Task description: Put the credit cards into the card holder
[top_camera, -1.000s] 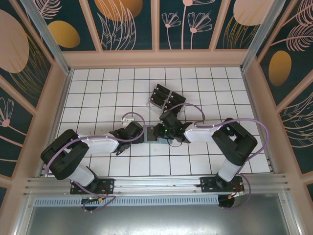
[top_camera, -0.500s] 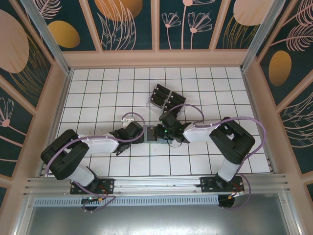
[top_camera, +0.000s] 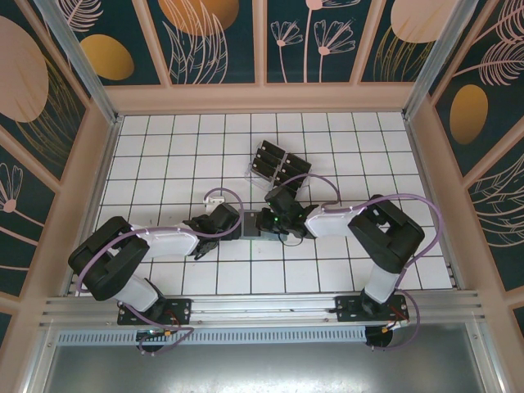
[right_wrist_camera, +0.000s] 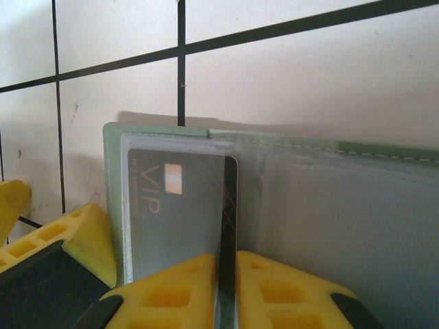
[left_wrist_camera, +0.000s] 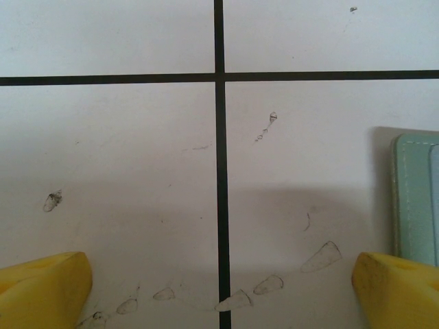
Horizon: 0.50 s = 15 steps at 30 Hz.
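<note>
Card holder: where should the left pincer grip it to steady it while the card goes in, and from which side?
The card holder lies flat and open on the table, so probably grip its stitched outer rim, the thin edge facing the open left pincer, coming in low from the left. The right pincer, shut on a card, likely blocks the other side.

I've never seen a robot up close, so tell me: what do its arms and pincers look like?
Both the left arm and right arm have bulky black joints, a white forearm shell and a looping purple cable. A small green light glows at the right wrist. The pincer fingers are yellow, with moulded hollows on the right ones.
</note>
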Tool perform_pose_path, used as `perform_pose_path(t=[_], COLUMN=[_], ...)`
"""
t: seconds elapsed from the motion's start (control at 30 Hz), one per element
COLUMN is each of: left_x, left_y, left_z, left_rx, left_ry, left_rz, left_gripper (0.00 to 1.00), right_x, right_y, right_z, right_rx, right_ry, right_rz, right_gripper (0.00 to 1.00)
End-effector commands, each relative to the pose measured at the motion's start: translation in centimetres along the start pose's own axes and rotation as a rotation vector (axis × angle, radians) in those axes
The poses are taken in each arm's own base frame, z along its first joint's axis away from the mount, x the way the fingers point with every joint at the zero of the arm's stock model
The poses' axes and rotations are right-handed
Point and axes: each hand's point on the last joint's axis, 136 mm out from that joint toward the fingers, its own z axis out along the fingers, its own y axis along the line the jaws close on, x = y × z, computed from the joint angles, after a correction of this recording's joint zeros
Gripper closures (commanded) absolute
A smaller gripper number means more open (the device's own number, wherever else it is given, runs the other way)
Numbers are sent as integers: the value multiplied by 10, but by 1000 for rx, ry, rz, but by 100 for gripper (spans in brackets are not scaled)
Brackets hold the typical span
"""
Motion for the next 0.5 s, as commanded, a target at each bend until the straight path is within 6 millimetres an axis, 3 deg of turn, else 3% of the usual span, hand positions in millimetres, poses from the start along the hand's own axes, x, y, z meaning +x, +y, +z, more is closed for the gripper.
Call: perform_pose_path(t=[0.0,0.2,0.47], left_x=[29,29,18], left_y=[-2,-2,-2], left_z=[11,11,4], left_rx=[35,36,33], left_ry=[95,96,74], left_rz=[27,28,25], left_gripper=[1,2,1], right_x=[6,5,-13], right_y=[14,19,32], right_z=[5,3,-28], right_rx=[-36,-46,-60], right_ry=[28,28,-49], right_rz=[-9,-16,-35], right_gripper=[85,84,74])
